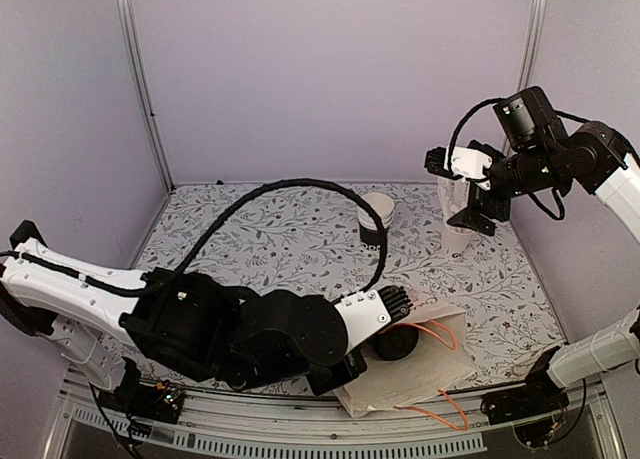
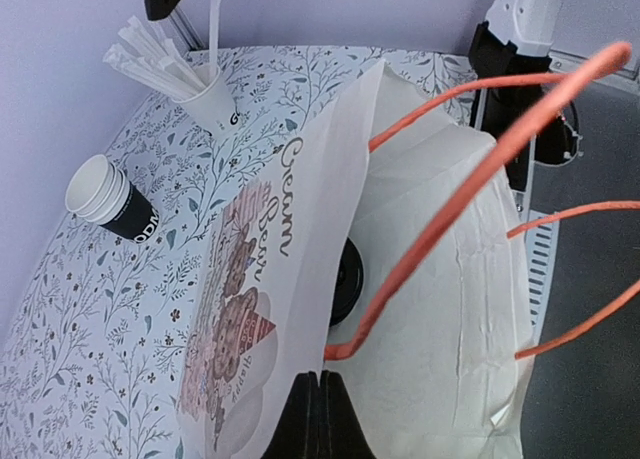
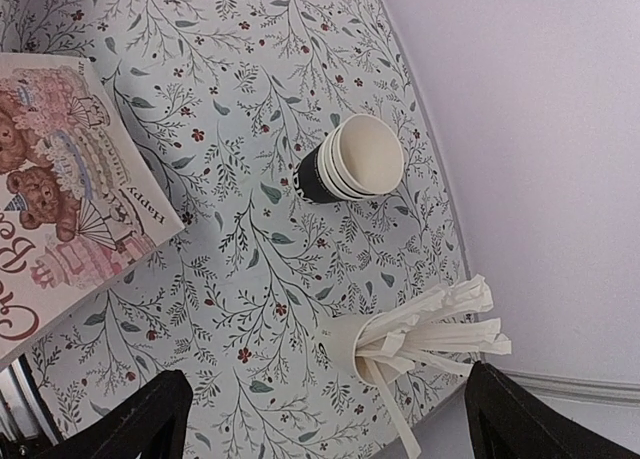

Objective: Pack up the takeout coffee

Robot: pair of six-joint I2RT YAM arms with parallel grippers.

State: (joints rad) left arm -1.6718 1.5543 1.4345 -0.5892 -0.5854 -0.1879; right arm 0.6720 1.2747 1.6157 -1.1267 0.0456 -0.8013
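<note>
Top external view gives you the white paper bag with orange cord handles point(image 1: 420, 364) standing upright on the floral-patterned tabletop point(image 1: 280, 239), near your right front corner, its mouth open upward. The takeout coffee point(image 1: 395, 344) lies inside that mouth. You can see only its black plastic lid, and the left wrist view shows the same lid as a dark disc between the two paper walls. Your left end effector point(image 2: 318, 409) is closed, with its fingertips together right at the edge of the bag's printed panel. You cannot tell from these views whether any paper is pinched between them. Your right end effector point(image 3: 330, 429) is spread wide and holds nothing. It hangs above the far right part of the tabletop, over the white paper cup filled with tall pale sticks point(image 3: 400, 344). The stack of nested lidless paper cups with a black lower band point(image 3: 350, 159) stands upright near that stick cup, apart from it, and well away from the bag. On the bag's printed panel you can read cursive lettering above a teddy-bear picture.
</note>
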